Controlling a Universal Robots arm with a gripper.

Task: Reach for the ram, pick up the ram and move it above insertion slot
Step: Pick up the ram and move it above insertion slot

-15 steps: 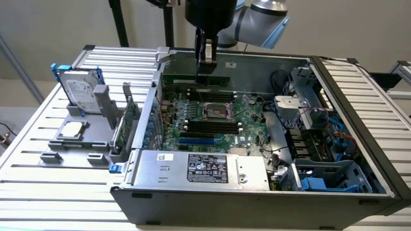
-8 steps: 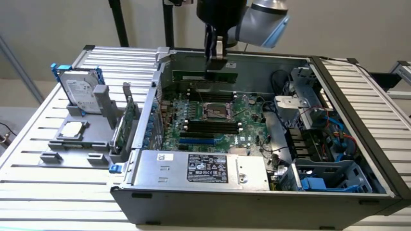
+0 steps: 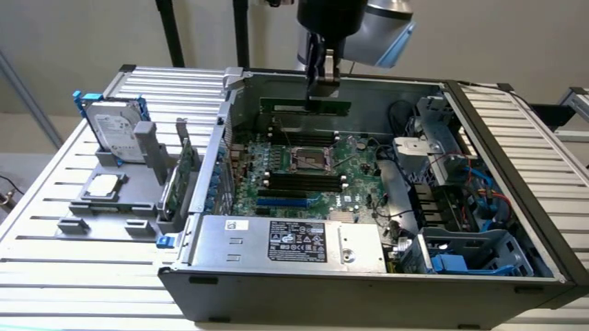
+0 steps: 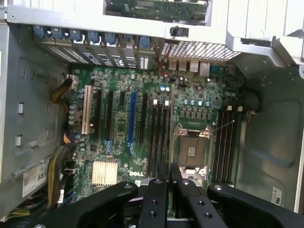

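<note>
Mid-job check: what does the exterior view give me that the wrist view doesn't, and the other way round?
Exterior view: the ram seen lengthwise, gripped in the hand above the open case, plus the hard drive and expansion card parked outside on the exterior view's left. Wrist view: a look straight down on the blue slot, white slot and heatsink. Both: the hand, the motherboard, its CPU socket and black memory slots.
</note>
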